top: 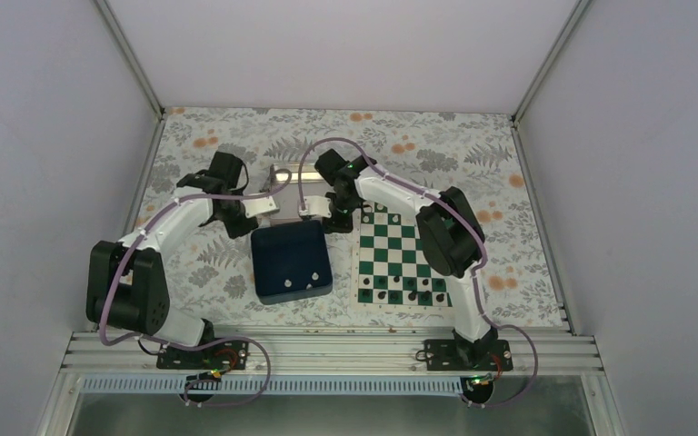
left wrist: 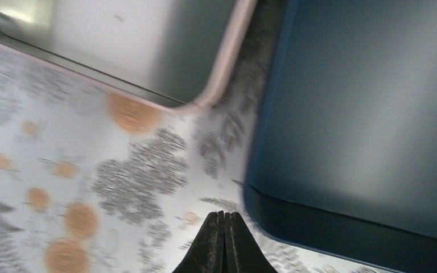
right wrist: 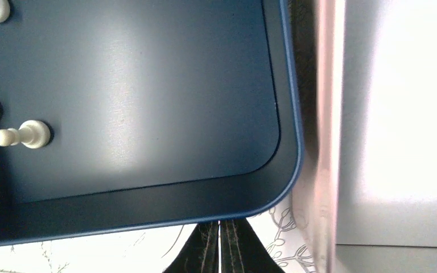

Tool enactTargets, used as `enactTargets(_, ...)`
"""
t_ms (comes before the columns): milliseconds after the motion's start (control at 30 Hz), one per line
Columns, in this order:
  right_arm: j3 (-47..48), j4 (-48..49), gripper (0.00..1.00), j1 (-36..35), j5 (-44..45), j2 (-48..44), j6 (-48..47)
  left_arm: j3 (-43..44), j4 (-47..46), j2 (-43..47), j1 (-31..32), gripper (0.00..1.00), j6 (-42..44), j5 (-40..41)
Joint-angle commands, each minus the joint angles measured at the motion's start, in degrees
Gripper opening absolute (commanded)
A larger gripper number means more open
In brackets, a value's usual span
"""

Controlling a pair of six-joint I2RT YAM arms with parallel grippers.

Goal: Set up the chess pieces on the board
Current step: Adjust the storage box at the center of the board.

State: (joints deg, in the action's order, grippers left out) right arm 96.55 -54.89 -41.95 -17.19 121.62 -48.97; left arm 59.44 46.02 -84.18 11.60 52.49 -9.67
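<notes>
The green-and-white board (top: 401,243) lies right of centre, with small black figures on its near rows. White chess pieces (top: 309,277) lie in the dark blue tray (top: 282,250); three show in the right wrist view, one on its side (right wrist: 23,135). My left gripper (top: 268,207) is shut and empty, low over the cloth between the tray's far left corner (left wrist: 364,114) and the metal tin (left wrist: 136,45); its tips show in the left wrist view (left wrist: 224,239). My right gripper (top: 314,211) is shut and empty just outside the tray's far right corner (right wrist: 284,170); its tips show in the right wrist view (right wrist: 220,250).
The shiny metal tin (top: 284,177) stands just behind the tray and shows at the right of the right wrist view (right wrist: 398,114). A floral cloth (top: 209,272) covers the table. Enclosure walls stand on the left, right and back.
</notes>
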Motion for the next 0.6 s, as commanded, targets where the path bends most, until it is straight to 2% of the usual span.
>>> enactTargets(0,3.4,0.4,0.04,-1.1,-0.5,1.9,1.8,-3.2,7.3,0.7,0.1,0.02,0.9,-0.2)
enactTargets(233,8.1,-1.1,0.04,-1.5,-1.0,5.4,2.3,-8.1,11.6,3.0,0.9,0.02,0.8,-1.9)
enactTargets(400,11.0,-1.9,0.04,-1.6,-1.1,7.3,3.1,-10.9,14.0,3.6,4.6,0.02,-0.9,-2.4)
enactTargets(567,10.9,-0.7,0.04,-1.6,-1.4,7.0,3.6,-10.4,14.3,7.0,4.9,0.02,-1.2,-2.7)
